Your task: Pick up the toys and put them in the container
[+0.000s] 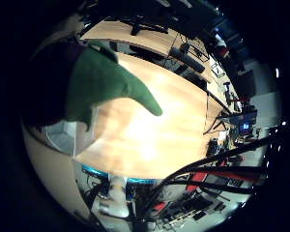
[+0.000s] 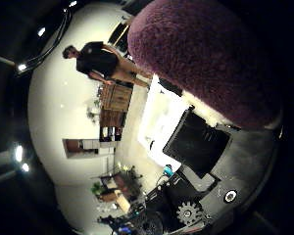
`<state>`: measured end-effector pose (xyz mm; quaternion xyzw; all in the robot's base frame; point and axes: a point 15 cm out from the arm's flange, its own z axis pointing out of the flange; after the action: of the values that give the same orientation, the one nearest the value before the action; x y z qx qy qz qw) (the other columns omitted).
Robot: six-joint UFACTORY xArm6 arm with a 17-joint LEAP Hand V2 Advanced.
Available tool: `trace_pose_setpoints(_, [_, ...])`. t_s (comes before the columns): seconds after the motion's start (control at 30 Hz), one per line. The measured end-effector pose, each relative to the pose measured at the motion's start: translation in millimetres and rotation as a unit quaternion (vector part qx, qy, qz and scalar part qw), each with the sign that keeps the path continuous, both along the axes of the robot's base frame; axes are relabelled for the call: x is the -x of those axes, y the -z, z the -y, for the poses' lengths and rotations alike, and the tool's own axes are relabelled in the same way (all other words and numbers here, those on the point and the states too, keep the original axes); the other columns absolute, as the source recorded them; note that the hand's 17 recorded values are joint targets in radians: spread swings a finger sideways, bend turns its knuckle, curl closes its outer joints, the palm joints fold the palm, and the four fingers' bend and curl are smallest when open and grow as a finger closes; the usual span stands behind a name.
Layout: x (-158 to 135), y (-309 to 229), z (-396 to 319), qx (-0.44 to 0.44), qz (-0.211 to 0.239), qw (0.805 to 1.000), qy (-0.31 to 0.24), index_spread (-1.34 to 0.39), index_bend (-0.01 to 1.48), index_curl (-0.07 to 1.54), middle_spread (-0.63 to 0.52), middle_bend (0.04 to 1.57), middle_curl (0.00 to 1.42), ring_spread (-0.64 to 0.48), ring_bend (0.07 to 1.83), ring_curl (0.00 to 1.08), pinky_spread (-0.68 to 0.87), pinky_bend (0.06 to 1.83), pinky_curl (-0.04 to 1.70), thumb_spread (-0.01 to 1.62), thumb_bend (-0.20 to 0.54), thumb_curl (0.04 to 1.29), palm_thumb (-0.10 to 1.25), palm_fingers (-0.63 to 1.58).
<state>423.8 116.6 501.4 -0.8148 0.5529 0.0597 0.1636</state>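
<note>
The plush toy (image 2: 206, 58), purple with a green part (image 1: 106, 79), sits right against your palm, above the wooden surface (image 1: 150, 130). Whether the hand (image 2: 220, 196) grips it I cannot tell; reach the container before releasing.

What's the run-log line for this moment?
held: plush toy, purple part, green part, close against palm | below: wooden table | container: partly in view | hand: finger state unclear
</note>
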Motion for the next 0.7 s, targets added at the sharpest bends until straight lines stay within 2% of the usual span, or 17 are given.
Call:
trace_pose_setpoints(0.4, [31, 12, -102, 0.004, -0.02, 0.997, -0.074, -0.27, 1.09, 0.59, -0.19, 1.24, 0.55, -0.22, 1.35, 0.51, -0.35, 1.19, 0.57, 1.3, -0.011, 0.36, 0.81, 1.29])
trace_pose_setpoints(0.7, [20, 45, -154, 0.031, -0.016, 0.994, -0.099, -0.27, 1.09, 0.58, -0.19, 1.24, 0.55, -0.21, 1.35, 0.51, -0.34, 1.19, 0.57, 1.3, -0.011, 0.36, 0.81, 1.29])
